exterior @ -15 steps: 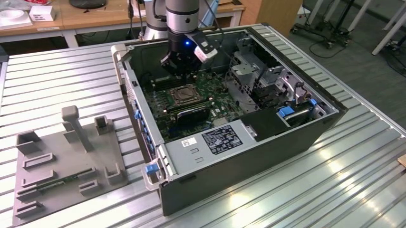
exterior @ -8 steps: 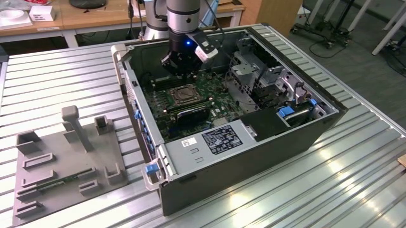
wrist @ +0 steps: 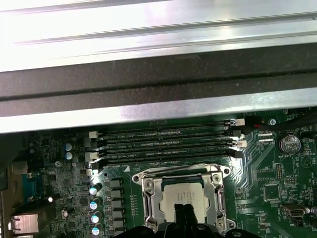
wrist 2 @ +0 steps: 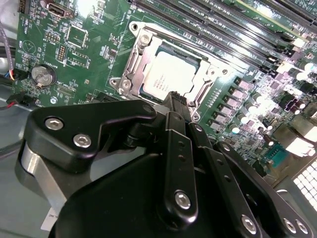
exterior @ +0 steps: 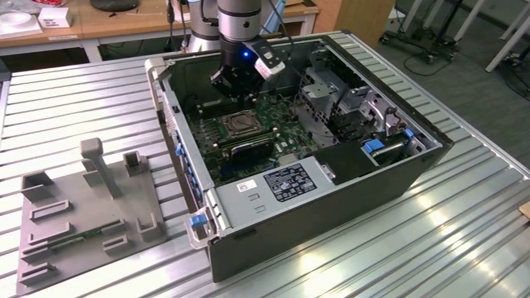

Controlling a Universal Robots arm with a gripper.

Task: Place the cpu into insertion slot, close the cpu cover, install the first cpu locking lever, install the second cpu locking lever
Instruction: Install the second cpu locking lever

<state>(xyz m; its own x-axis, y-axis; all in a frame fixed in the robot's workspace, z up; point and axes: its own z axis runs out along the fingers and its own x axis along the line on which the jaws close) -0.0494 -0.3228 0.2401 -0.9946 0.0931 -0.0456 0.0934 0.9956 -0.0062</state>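
Observation:
The cpu lies flat in the insertion slot on the green board inside the open computer case. The cpu cover lies down over it as a silvery frame, and the chip's pale face shows through the cut-out. My gripper hangs just above one edge of the socket, fingers pressed together with nothing between them. Whether the tips touch the cover I cannot tell. The locking levers are not clear to make out.
Long black memory slots run beside the socket. A row of capacitors and a coin battery stand nearby. Case walls and a drive cage hem in the board. A grey fixture plate lies on the table.

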